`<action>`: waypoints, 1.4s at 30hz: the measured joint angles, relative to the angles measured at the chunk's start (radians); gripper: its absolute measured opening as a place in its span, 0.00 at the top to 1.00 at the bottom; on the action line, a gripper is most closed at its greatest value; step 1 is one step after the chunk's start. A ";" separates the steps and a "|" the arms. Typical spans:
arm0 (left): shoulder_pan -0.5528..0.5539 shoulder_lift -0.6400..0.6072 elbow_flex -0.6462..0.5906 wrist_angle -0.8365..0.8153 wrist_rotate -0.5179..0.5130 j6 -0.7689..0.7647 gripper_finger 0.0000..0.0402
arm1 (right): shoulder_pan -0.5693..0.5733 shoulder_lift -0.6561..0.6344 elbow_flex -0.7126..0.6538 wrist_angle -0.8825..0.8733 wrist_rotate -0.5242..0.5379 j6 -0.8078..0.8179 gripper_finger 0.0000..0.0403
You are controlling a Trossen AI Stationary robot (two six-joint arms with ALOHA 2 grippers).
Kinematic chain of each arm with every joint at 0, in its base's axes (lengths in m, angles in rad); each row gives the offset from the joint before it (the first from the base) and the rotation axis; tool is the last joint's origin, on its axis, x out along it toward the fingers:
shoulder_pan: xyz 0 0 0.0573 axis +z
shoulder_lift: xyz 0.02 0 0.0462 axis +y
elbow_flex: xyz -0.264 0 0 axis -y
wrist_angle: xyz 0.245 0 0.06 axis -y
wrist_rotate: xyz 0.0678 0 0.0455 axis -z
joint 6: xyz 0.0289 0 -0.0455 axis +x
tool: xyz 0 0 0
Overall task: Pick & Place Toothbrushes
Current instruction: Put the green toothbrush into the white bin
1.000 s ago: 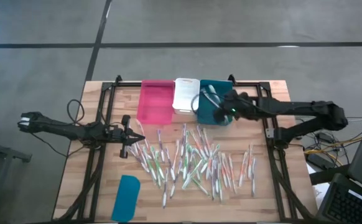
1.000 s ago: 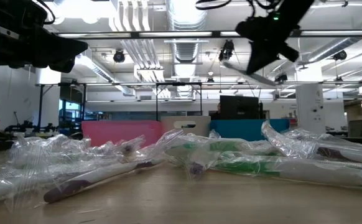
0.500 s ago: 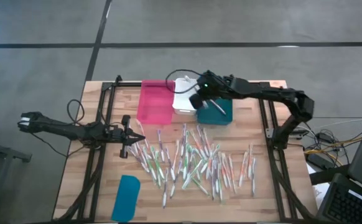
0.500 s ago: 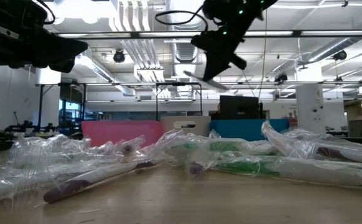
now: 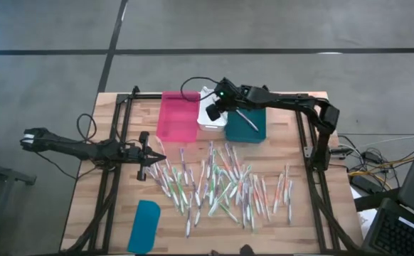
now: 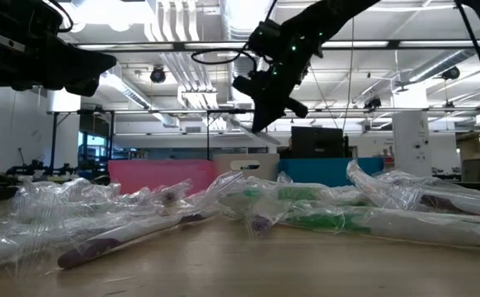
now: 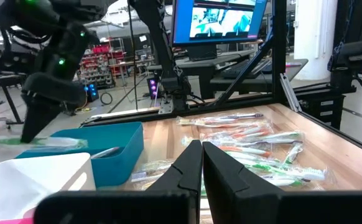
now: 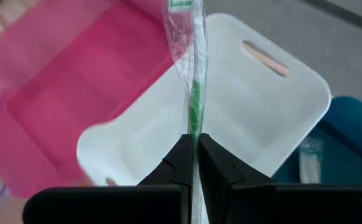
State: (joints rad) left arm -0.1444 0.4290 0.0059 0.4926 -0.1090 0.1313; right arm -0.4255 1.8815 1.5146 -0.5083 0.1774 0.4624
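Lying across a wooden table (image 5: 86, 206), with an open workshop of ceiling pipes and lights beyond: dozens of wrapped toothbrushes (image 5: 221, 186), scattered ahead of and to the side of the left gripper (image 5: 154, 158). Hovering high over the wood at the near edge of that scatter, fingers pressed together, gripping nothing. Reaching across the back of the table: right gripper (image 8: 193, 149), jaws clenched on a green toothbrush (image 8: 194, 93) in clear wrap, its length sticking straight out past the fingertips. Hanging directly beneath those jaws: white bin (image 5: 208, 122), with pink bin (image 5: 178, 117) just to one side and teal bin (image 5: 253, 126) to the other, the three touching in a row. Resting inside the teal bin: one more wrapped brush. Sitting off to the side of the left jaws, near the front edge: flat teal lid (image 5: 144, 225).
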 joint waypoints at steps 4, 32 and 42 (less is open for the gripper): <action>0.000 0.000 0.000 0.000 0.000 0.000 0.96 | -0.005 0.019 0.001 0.050 0.001 0.002 0.98; 0.000 0.000 0.000 -0.008 0.000 0.000 0.96 | -0.025 0.106 -0.007 0.005 -0.032 0.038 0.93; 0.000 0.000 0.000 -0.008 0.000 0.000 0.96 | -0.027 0.106 0.000 -0.010 -0.055 0.016 0.77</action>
State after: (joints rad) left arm -0.1447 0.4290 0.0059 0.4847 -0.1093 0.1311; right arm -0.4526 1.9873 1.5142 -0.5182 0.1224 0.4780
